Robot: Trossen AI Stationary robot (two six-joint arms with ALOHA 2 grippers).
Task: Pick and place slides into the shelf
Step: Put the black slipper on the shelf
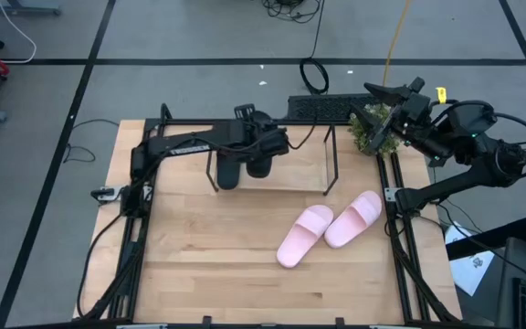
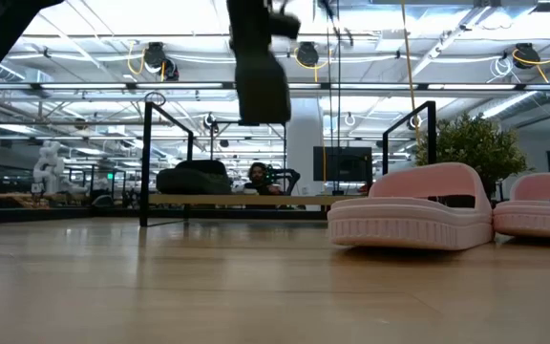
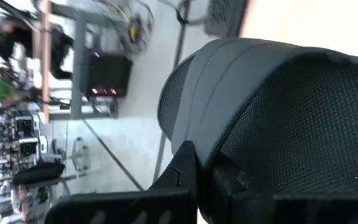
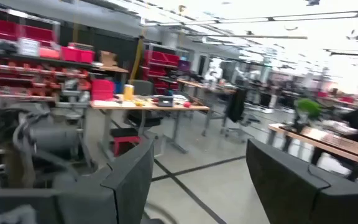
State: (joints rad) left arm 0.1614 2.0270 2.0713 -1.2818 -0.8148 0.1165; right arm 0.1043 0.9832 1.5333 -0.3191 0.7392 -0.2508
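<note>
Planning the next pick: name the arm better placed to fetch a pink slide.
Right, probably. Its hand is open and empty. The left hand holds a black slide over the shelf.

Two pale pink slides [image 1: 329, 228] on the light wood bench [image 1: 208, 265]. Two matte black slides [image 1: 243, 164] at the shelf [image 1: 272, 178] of thin black rods, one with a fine mesh texture [image 3: 303, 112]. Green plant [image 1: 370, 128] at the bench's far corner.

Two pink slides [image 1: 329, 232] lie on the wooden table [image 1: 199, 265].
</note>
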